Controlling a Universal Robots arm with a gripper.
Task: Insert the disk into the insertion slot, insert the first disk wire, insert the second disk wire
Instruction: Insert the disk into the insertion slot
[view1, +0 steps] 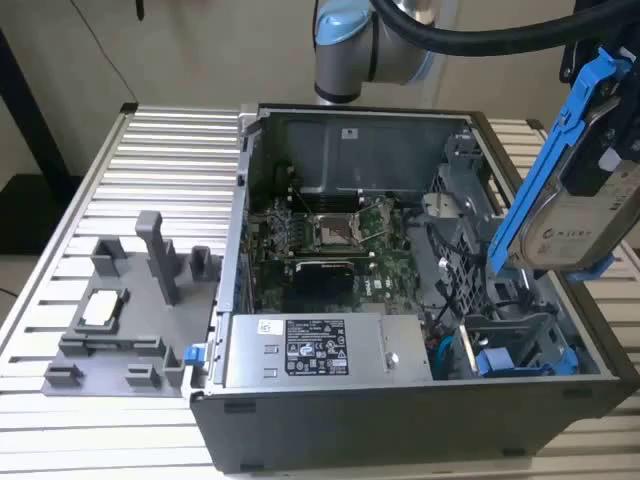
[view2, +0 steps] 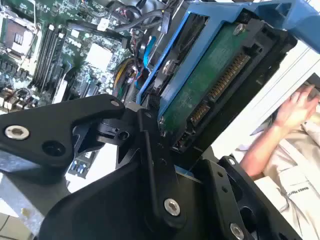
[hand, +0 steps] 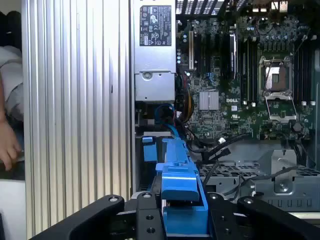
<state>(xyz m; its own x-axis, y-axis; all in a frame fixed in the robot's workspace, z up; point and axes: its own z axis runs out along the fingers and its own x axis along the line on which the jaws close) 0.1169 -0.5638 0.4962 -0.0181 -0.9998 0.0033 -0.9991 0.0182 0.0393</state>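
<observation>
Exterior view: tilted blue-framed silver-grey disk (view1: 588, 222) w/ pale label

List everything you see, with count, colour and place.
disk: one, silver-grey in a blue carrier, held above the case, exterior view's right.
computer case: one, dark grey, on the table.
motherboard: one, green, inside the case.
power supply: one, silver, beside the motherboard.
fixture: one, grey, on the table at the exterior view's left.
table: one, silver, under the case.
person's hand: one, past the disk in the second wrist view.
gripper: one, black, shut on the disk.
</observation>
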